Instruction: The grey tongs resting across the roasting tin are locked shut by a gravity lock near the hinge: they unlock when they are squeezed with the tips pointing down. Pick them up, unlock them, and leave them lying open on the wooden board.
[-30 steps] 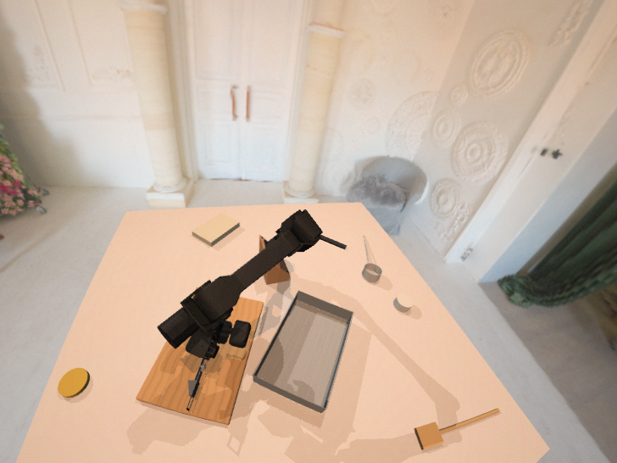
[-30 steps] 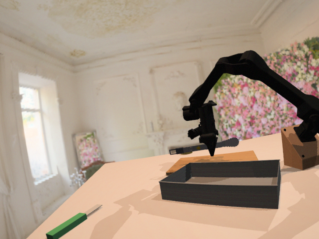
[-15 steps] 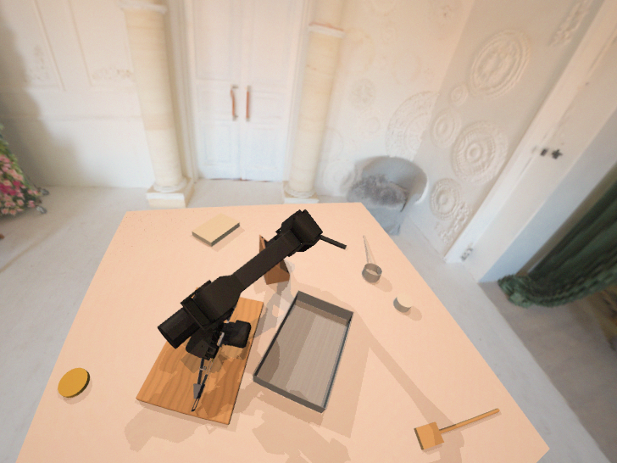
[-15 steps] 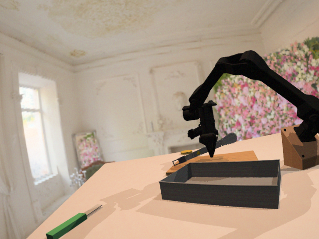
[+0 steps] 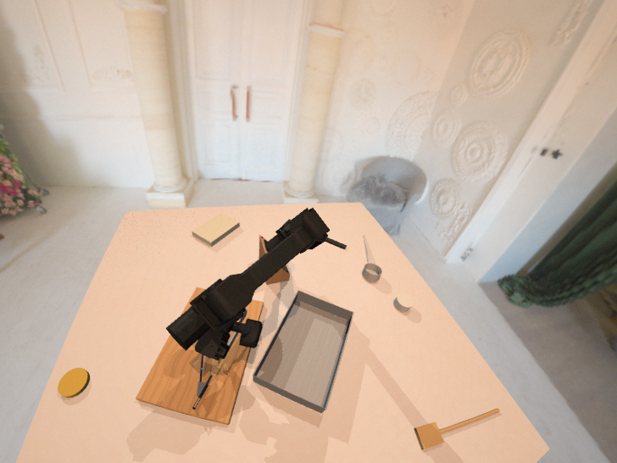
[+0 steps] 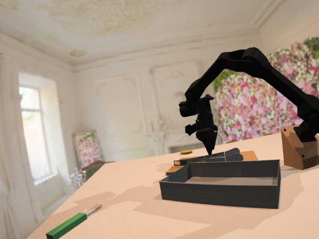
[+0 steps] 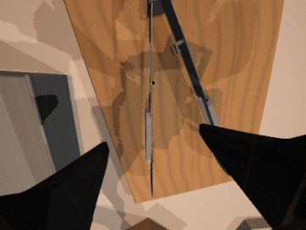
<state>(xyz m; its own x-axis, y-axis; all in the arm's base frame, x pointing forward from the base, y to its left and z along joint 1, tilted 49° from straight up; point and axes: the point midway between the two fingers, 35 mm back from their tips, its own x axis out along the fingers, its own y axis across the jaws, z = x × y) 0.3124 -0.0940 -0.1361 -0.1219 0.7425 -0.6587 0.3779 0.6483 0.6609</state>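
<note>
The grey tongs lie low along the wooden board, their two arms spread in a V from the hinge. Whether their whole length touches the board is unclear. My gripper is open and points down over the tongs, nothing clamped between its fingers. In the wrist view, the left finger stands clear of the left arm; the right finger overlaps the right arm's end. In the top view the arm hides the fingertips. The roasting tin holds no tongs.
The tin stands close beside the board. A yellow disc lies beyond the board's other side. A tan block, a handled cup, a pale cylinder, a wooden paddle and a green-handled tool lie farther off.
</note>
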